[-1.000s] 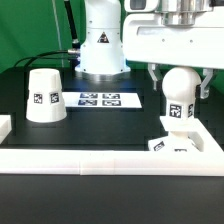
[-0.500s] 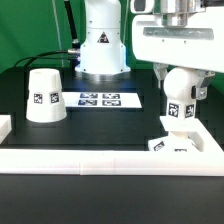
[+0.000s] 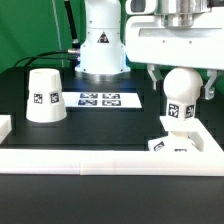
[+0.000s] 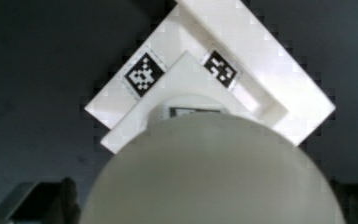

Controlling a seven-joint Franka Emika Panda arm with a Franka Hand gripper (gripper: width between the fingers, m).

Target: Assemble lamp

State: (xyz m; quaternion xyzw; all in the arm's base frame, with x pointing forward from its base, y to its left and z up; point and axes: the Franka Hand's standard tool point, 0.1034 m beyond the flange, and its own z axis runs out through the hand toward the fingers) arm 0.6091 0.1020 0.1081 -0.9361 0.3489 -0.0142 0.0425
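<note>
The white ball-like bulb (image 3: 180, 90) stands upright on the small square base (image 3: 172, 146) at the exterior view's right, its tagged neck going down into the base. My gripper (image 3: 180, 88) is lowered around the bulb's ball, with one finger on each side and a gap to each, so it is open. In the wrist view the bulb (image 4: 202, 170) fills the foreground over the tagged base (image 4: 211, 70), and the dark fingertips (image 4: 48, 203) stand apart from it. The cone shade (image 3: 43, 95) stands alone at the exterior view's left.
The marker board (image 3: 100, 100) lies flat on the black table between the shade and the bulb. A white raised rail (image 3: 100, 158) runs along the front edge, right against the base. The robot's pedestal (image 3: 100, 45) stands behind.
Half a second ago the fingers were closed in against the bulb. Now they have spread apart and let it go. The bulb and base stay in place.
</note>
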